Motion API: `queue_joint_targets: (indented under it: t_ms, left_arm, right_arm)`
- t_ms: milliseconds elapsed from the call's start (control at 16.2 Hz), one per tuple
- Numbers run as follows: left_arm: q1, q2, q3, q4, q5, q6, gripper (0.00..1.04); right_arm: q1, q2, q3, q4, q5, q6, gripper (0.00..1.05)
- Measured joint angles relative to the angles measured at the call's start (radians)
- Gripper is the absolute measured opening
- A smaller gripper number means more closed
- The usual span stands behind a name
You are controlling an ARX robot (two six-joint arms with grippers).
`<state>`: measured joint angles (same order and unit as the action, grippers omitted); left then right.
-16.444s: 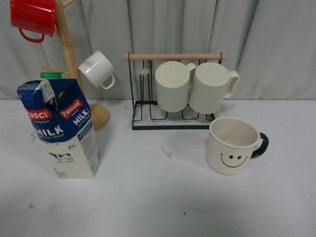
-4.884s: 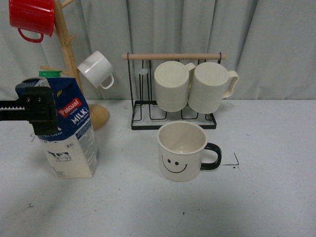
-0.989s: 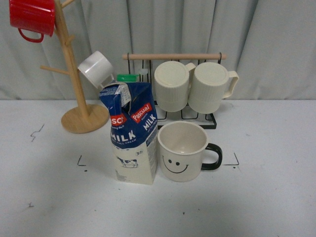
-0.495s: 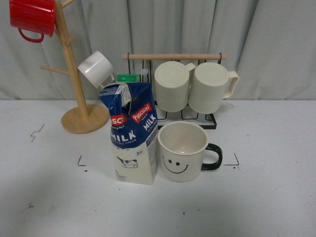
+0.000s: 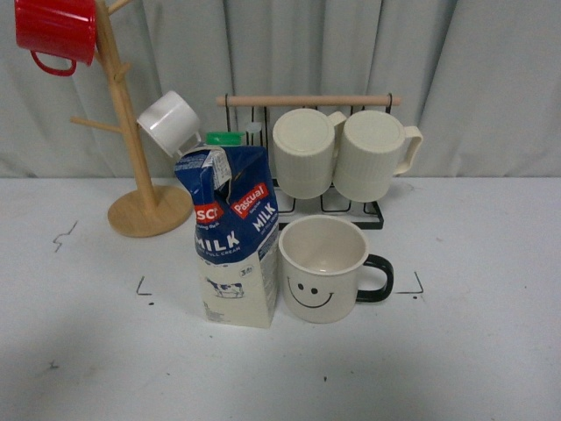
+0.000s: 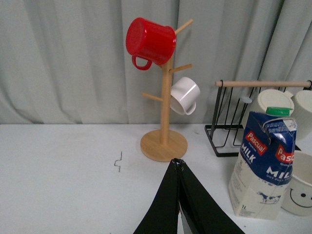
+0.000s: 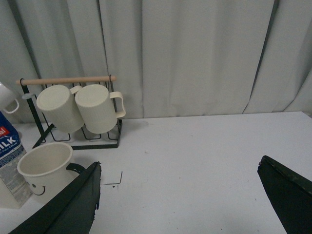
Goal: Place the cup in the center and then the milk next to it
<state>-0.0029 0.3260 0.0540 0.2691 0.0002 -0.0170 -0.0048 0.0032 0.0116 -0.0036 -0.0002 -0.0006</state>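
The cup (image 5: pixel 323 270), a wide cream mug with a smiley face and black handle, stands upright inside the center (image 5: pixel 386 303), a white patch edged by small black corner marks. The milk (image 5: pixel 235 235), a blue and cream Pascual carton with a green cap, stands upright against the cup's left side. Neither arm shows in the front view. My left gripper (image 6: pixel 176 162) is shut with nothing in it, hovering short of the milk (image 6: pixel 265 165). My right gripper (image 7: pixel 179 175) is open and empty, to the right of the cup (image 7: pixel 45 168).
A wooden mug tree (image 5: pixel 145 206) holds a red mug (image 5: pixel 57 31) and a small white mug (image 5: pixel 171 123) at the back left. A black wire rack (image 5: pixel 307 210) with two ribbed cream mugs (image 5: pixel 337 162) stands behind the cup. A grey curtain closes off the back.
Over the last second only my left gripper has moved, and it has closed. Earlier, the cup went from the right into the marked patch, and the milk went from the far left to the cup's side.
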Motion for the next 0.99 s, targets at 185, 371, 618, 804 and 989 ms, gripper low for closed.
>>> queue_joint_targets:
  t_ms: [185,371,618,804,989]
  left_arm:
    - [0.0,-0.05,-0.014,-0.034,0.0,0.0,0.02]
    - [0.0,-0.093,-0.044,-0.042,0.0,0.0,0.02]
    - [0.0,-0.151,-0.044,-0.094,0.0,0.0,0.02]
    - [0.0,-0.323,-0.043,-0.257,0.0,0.0,0.02]
    - [0.0,-0.322,-0.043,-0.273,0.0,0.0,0.38]
  right_arm:
    - [0.0,0.0,0.0,0.0,0.0,0.0,0.98]
    - [0.0,0.0,0.0,0.0,0.0,0.0,0.98]
    - [0.0,0.0,0.0,0.0,0.0,0.0,0.98]
    - [0.0,0.0,0.0,0.0,0.0,0.0,0.98]
    - [0.0,-0.001,0.0,0.0,0.0,0.0,0.98]
